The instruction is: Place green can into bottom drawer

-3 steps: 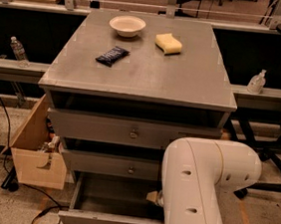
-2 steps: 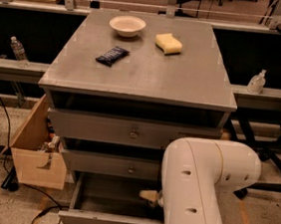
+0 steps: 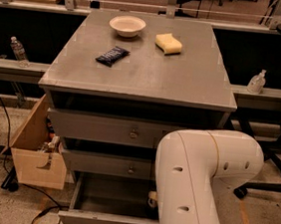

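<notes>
The grey cabinet's bottom drawer (image 3: pixel 108 201) is pulled open and shows its dark interior. My white arm (image 3: pixel 203 185) fills the lower right and reaches down into the drawer's right side. Only a small pale part of the gripper (image 3: pixel 152 200) shows past the arm, inside the drawer. The green can is hidden from view.
The two upper drawers (image 3: pixel 108 129) are shut. On the cabinet top lie a white bowl (image 3: pixel 127 25), a yellow sponge (image 3: pixel 168 43) and a dark snack bar (image 3: pixel 112 55). A cardboard box (image 3: pixel 33 153) stands left of the cabinet. Bottles (image 3: pixel 17 51) (image 3: pixel 256 81) stand on the side rails.
The visible part of the gripper has shifted slightly inside the bottom drawer. Nothing else has moved.
</notes>
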You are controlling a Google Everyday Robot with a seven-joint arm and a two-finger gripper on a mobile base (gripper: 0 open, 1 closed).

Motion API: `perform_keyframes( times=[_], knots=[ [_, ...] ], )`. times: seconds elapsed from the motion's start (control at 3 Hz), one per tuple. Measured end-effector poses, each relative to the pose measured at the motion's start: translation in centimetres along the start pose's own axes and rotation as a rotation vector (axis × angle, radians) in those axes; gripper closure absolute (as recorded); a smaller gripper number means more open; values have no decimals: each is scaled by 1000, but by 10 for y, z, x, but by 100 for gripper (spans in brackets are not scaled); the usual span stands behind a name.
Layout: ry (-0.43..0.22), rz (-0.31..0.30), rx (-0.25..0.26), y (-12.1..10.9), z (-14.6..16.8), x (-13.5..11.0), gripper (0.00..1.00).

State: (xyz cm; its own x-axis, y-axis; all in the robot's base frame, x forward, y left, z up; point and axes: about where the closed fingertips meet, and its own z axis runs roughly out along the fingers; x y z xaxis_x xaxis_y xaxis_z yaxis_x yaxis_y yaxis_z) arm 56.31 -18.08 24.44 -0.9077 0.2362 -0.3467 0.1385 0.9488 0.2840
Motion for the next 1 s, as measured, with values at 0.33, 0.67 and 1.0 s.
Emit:
perform_keyframes(
  times=[0.33,0.67,1.0],
  knots=[
    [0,0,0,0,0,0,0],
    [-9,4,-45,-6,-6,4,0],
    [-56,25,-134,-49,-37,17,0]
  ],
)
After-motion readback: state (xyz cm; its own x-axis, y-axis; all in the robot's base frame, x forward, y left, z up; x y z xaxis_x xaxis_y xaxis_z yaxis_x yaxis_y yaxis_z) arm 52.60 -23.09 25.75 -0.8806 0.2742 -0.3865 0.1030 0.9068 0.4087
